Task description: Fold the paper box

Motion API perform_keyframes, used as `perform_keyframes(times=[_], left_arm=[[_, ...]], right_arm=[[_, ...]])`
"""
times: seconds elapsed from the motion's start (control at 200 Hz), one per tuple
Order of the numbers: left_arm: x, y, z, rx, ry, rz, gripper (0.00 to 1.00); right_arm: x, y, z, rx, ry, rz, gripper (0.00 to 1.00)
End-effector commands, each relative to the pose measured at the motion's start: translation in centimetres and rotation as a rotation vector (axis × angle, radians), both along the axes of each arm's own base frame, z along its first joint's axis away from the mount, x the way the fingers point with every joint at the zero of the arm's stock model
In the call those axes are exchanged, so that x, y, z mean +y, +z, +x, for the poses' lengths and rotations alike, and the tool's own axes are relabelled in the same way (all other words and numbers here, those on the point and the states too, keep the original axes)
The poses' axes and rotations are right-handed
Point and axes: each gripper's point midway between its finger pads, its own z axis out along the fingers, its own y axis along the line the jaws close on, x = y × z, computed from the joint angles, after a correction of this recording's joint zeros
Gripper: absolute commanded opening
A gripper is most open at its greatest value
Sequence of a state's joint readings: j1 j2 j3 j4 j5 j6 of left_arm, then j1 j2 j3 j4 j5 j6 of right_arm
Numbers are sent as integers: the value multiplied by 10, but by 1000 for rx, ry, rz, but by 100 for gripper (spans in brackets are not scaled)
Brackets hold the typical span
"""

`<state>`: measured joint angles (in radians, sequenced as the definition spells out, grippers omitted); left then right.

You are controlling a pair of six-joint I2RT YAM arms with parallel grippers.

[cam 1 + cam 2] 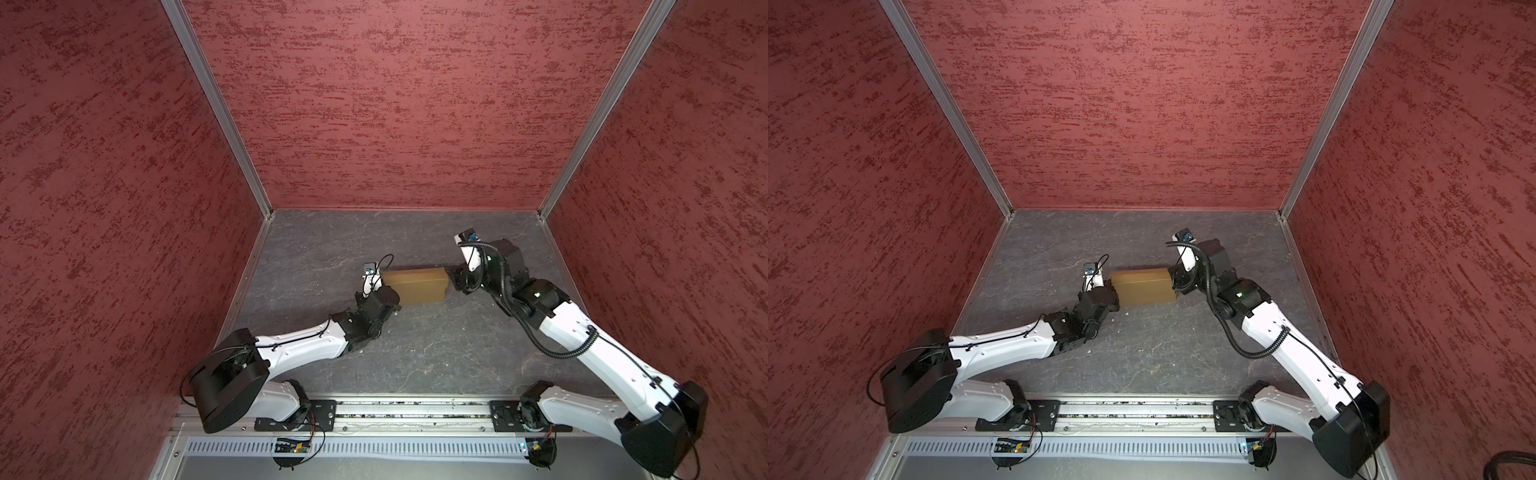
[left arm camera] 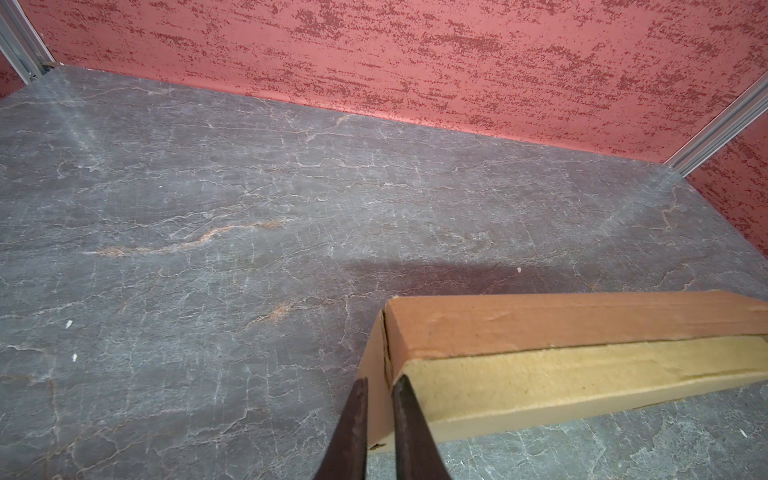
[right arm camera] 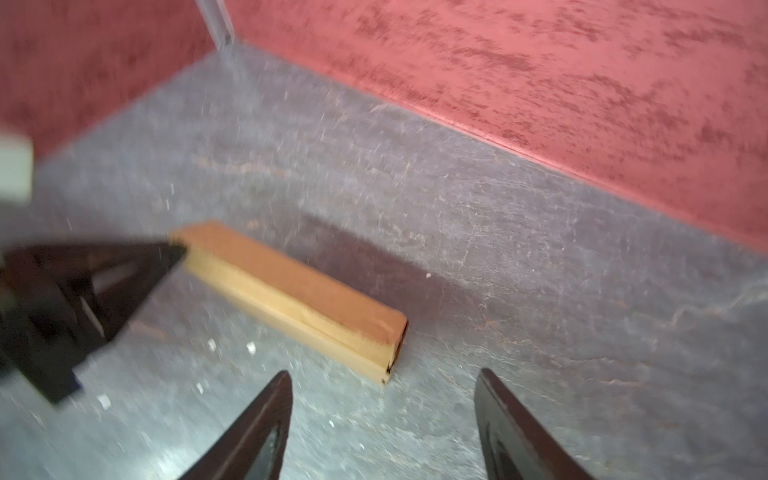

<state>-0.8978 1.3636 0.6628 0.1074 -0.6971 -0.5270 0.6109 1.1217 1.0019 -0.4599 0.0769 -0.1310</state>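
Observation:
The paper box [image 1: 415, 286] [image 1: 1142, 286] is folded shut, a flat tan block held up over the middle of the grey table. My left gripper [image 1: 383, 293] [image 1: 1111, 292] is at its left end. In the left wrist view its two dark fingers [image 2: 380, 380] stand close together, pinching the end wall at the corner of the box [image 2: 561, 328]. My right gripper [image 1: 453, 282] [image 1: 1174, 284] hovers just off the right end. In the right wrist view it [image 3: 384, 374] is open, with only bare table between its fingers, a little short of the box [image 3: 299, 291].
Red textured walls [image 1: 395, 104] close in the table on three sides, with aluminium posts in the back corners. A metal rail [image 1: 395, 411] carrying both arm bases runs along the front edge. Small white scraps [image 3: 249, 347] lie on the table near the box.

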Motion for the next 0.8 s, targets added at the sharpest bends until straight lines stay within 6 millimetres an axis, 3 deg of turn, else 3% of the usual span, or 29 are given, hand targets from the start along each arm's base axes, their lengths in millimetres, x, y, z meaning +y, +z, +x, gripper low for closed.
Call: perform_keyframes(times=[0.0,0.15,0.436,0.797], left_arm=[[19,-84,-40,274,-97,229,14],[20,-86,-41,280,-95,232,14],[21,-90,-41,288,-94,233,14],[25,-93,-45,289,-90,233,14]], right_arm=[[-1,-16,-6,-120,103,-239,73],[13,-29,-14,-186,183,-373,75],[24,-39,-6,-292,223,-638,79],[40,-44,9,-341,289,-732,82]])
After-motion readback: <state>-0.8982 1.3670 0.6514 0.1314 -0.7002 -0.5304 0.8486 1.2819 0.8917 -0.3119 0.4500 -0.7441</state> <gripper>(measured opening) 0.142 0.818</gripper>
